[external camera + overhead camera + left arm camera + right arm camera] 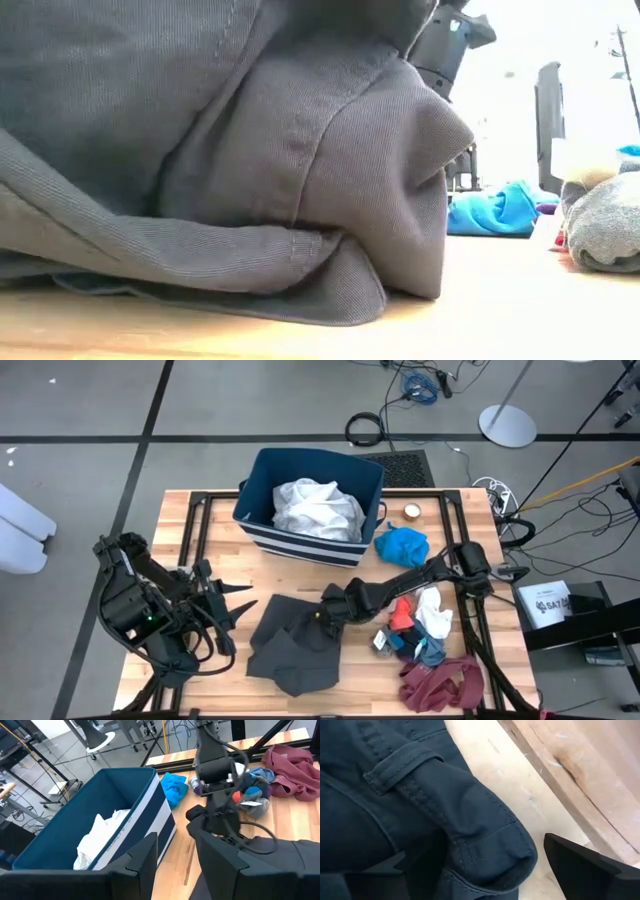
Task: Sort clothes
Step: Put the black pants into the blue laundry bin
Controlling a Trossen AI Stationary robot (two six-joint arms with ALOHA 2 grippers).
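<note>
Right end effector [322, 612], fingers spread wide and gripping nothing, sits low over the upper right edge of the dark grey garment [295, 645]; its wrist view shows a stitched hem fold of that cloth [470, 820] lying between the two dark fingers [580, 865], with bare bench [520, 780] beyond. The right arm reaches in from the bench's right side, stretched nearly flat across the pile of clothes toward the grey garment. Seen from the low camera, the grey garment [250, 160] is a bunched heap resting on the bench and filling most of the view.

Left end effector [235, 605], fingers partly apart and empty, hovers just left of the grey garment, pointing toward it; the left arm is folded over the bench's left edge.

Right of the grey garment, beneath the right arm, lie a red piece [402, 612], a white piece [435, 612] and small grey-blue socks [428, 650]; a maroon top [445, 682] lies nearer the front edge. Beyond the grey garment stands the dark blue bin [268, 468] with white stripes, holding a white garment [318, 508]. A bright blue top [402, 546] lies just right of the bin.
</note>
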